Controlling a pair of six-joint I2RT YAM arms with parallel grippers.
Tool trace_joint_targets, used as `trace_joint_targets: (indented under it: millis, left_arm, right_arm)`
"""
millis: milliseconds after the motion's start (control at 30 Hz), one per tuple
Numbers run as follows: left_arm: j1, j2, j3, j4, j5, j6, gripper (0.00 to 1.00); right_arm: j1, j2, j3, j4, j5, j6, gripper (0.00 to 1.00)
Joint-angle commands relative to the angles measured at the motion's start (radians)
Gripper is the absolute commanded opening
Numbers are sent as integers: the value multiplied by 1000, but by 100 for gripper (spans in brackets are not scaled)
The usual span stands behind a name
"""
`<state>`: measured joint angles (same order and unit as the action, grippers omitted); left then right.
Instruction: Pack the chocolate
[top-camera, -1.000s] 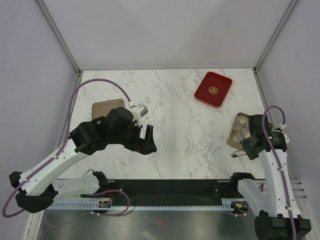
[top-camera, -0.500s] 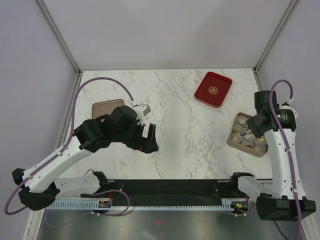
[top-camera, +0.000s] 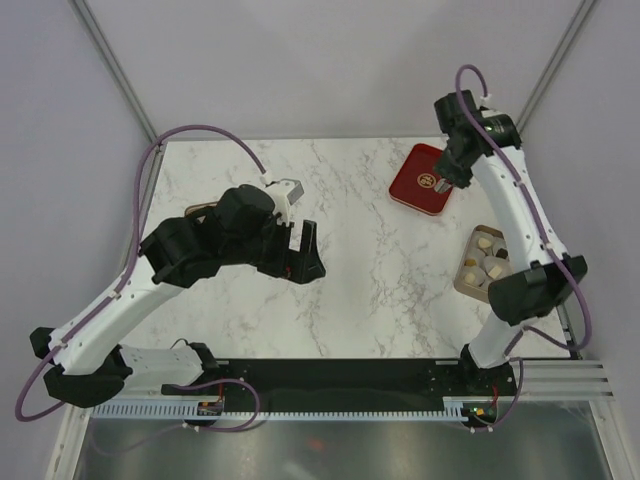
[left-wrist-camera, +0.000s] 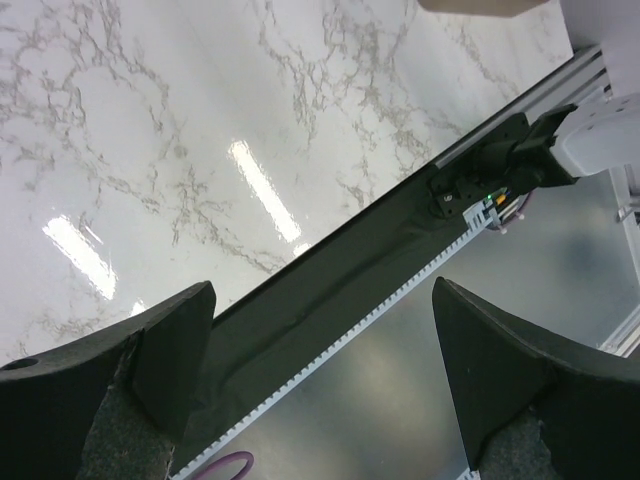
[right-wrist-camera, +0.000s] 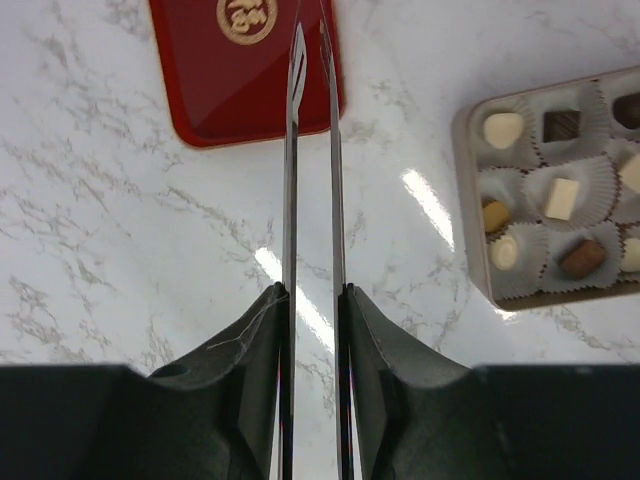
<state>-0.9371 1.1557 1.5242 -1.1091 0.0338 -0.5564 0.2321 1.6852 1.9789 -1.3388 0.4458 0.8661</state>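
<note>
I've swung my right fingers (right-wrist-camera: 250, 340), narrow and apparently empty, from the chocolate (right-wrist-camera: 503, 129) to above the red tray (top-camera: 408, 178); left fingers (left-wrist-camera: 160, 350) wide.

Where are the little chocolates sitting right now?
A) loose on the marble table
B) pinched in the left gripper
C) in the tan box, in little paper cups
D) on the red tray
C. The right wrist view shows the chocolates each sitting in a paper cup inside the tan box, while the red tray shows only its gold emblem.
</note>
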Motion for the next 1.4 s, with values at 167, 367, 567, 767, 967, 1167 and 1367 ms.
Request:
trace_joint_targets:
  millis: [167, 367, 567, 767, 967, 1167, 1367]
  left_arm:
    - [6, 96, 195, -44, -84, 65, 97]
    - [18, 171, 244, 8, -213, 111, 98]
    - [157, 272, 290, 49, -100, 44, 97]
    - [366, 260, 171, 95, 56, -91, 97]
    - [409, 312, 166, 126, 77, -109, 96]
    - [409, 323, 145, 143, 60, -100, 96]
    - [409, 211, -10, 196, -100, -65, 96]
  right_arm:
    - [154, 211, 37, 45, -50, -183, 38]
    - [159, 301, -43, 207, -142, -355, 39]
    - [159, 418, -40, 309, -141, -472, 39]
    - [153, 459, -145, 427, -58, -489, 40]
    - [156, 393, -326, 541, -130, -519, 40]
    - [159, 403, -380, 572, -159, -516, 40]
    - [216, 380, -402, 596, -206, -446, 41]
